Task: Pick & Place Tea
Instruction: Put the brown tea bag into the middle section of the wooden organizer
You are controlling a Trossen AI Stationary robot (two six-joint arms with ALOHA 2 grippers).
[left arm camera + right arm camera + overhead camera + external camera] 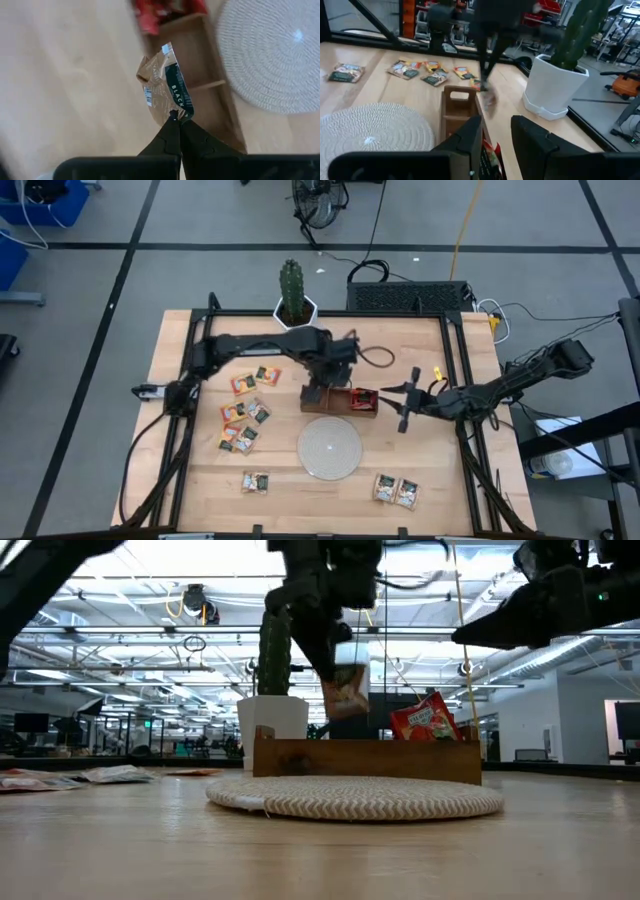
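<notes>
My left gripper [176, 116] is shut on a tea sachet [165, 82] whose brown back with a dark stripe shows; it hangs over the brown wooden tray [327, 406], also low view tray [365, 758]. A red sachet [425, 720] stands on edge in the tray's right compartment, leaning on its wall. My right gripper [405, 400] is open, level, just right of the tray. Several more sachets [245, 412] lie flat on the table's left, one [256, 480] near the front, two [396, 491] front right. The woven disc [329, 448] lies in front of the tray. My left gripper pinches the sachet at one end edge [176, 113] between its two fingertips, coming from above and pointing down. The sachet hangs below the fingers [345, 690], lifted clear and slightly tilted, above the tray's left part.
A cactus in a white pot [292, 298] stands at the table's far edge behind the tray. Black frame rails [462, 360] run along the table's sides. Bare wood lies between the disc and the right front sachets.
</notes>
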